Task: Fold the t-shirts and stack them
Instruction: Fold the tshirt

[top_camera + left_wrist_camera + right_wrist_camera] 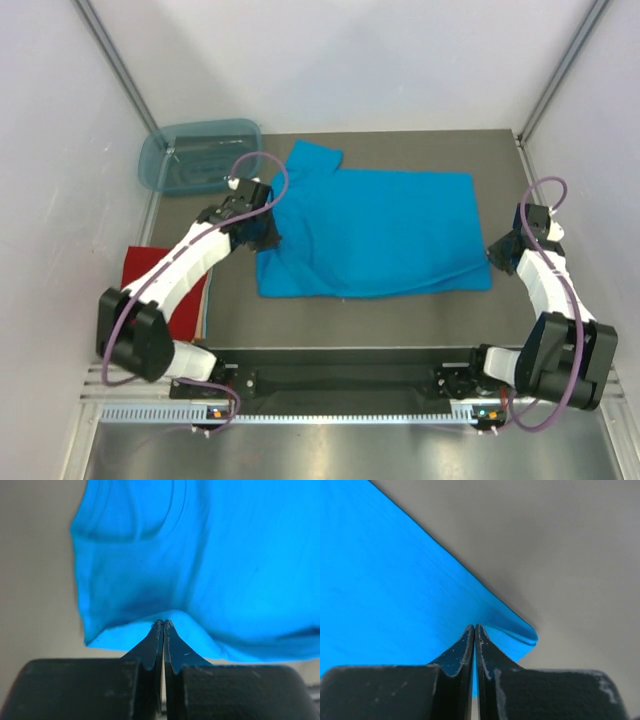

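Our left gripper (163, 625) and right gripper (475, 627) pinch opposite edges of the turquoise t-shirt (390, 230) so shallowly it may slip mid-fold.

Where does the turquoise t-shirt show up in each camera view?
Top external: turquoise t-shirt spread across centre.
Left wrist: shirt fills upper right, edge pinched in left gripper.
Right wrist: shirt covers left side, corner pinched in right gripper.
Shared landmark: grey table top bordering the cloth.
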Robot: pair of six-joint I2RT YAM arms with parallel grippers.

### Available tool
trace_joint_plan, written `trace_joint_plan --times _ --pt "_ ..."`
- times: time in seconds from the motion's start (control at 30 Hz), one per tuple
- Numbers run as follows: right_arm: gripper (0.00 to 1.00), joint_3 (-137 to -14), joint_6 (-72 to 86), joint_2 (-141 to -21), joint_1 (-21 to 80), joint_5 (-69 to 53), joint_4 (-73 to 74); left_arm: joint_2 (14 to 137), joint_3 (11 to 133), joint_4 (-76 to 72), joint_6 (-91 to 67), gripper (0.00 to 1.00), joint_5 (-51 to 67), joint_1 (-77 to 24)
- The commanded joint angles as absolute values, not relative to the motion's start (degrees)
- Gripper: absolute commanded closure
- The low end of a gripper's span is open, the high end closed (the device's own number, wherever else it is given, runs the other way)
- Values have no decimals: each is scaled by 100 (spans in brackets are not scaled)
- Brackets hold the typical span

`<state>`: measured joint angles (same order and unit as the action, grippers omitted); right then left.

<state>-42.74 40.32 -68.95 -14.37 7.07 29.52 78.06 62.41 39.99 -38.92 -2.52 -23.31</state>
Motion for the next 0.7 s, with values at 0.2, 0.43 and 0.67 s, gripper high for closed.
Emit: trace_joint_plan --times 0.2,0.43,0.67 --pt "100 -4851 3858 -7497 -1424 650 2285 9122 7618 3507 -3393 100 -519 -1750" --pt "100 -4895 3858 -7927 -1424 28 1908 9580 8147 3507 -3243 100 -352 -1363" --pt "100 -5026 3955 -8086 -1424 113 1802 10054 8358 3428 -3138 100 -150 -1178"
